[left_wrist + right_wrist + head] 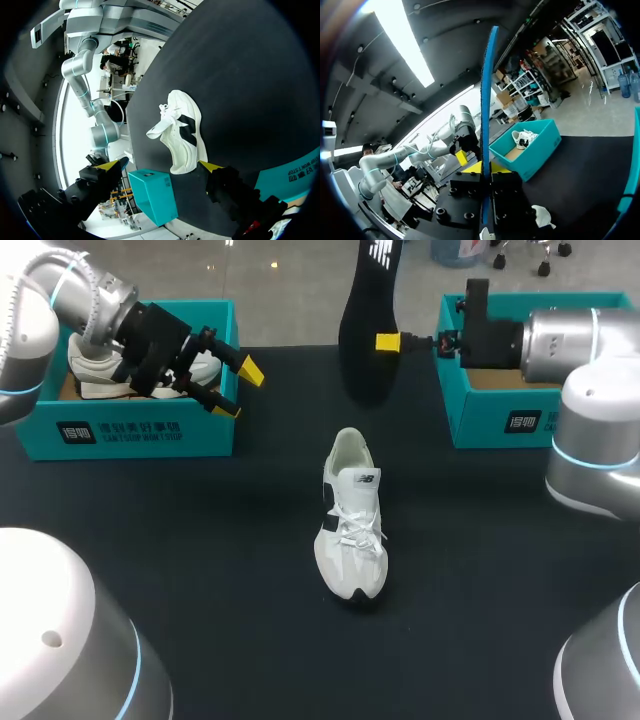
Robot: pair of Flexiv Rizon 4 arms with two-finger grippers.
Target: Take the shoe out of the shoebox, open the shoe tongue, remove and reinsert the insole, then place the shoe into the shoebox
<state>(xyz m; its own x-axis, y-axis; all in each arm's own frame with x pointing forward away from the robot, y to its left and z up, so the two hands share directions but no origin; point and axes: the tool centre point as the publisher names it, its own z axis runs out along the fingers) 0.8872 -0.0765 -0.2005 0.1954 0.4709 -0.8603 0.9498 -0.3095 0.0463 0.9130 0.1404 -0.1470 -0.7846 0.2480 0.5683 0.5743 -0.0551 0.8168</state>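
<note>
The black table (200,570) carries two teal boxes along its far side. The left shoebox (130,430) has a second white shoe (95,370) lying in it, and the right shoebox (490,415) is partly covered by the right arm reaching across it. Between the boxes, near the middle of the table, the shoe (352,520) stands upright on its sole, well apart from both boxes. Its toe points to the near edge and its heel opening to the far edge. Bare tabletop lies on every side of it and nothing rests against it. Above the far edge, between the boxes, the black insole (368,300) hangs upright in the air, well clear of the shoe below. The right gripper (388,341) is clamped on the insole's lower part, and the right wrist view shows the insole edge-on, rising from between the yellow tips. The left gripper (238,390) hovers over the near right corner of the left shoebox. Its fingers are spread wide and hold nothing, and the left wrist view shows the shoe (182,135) ahead of them, untouched.
</note>
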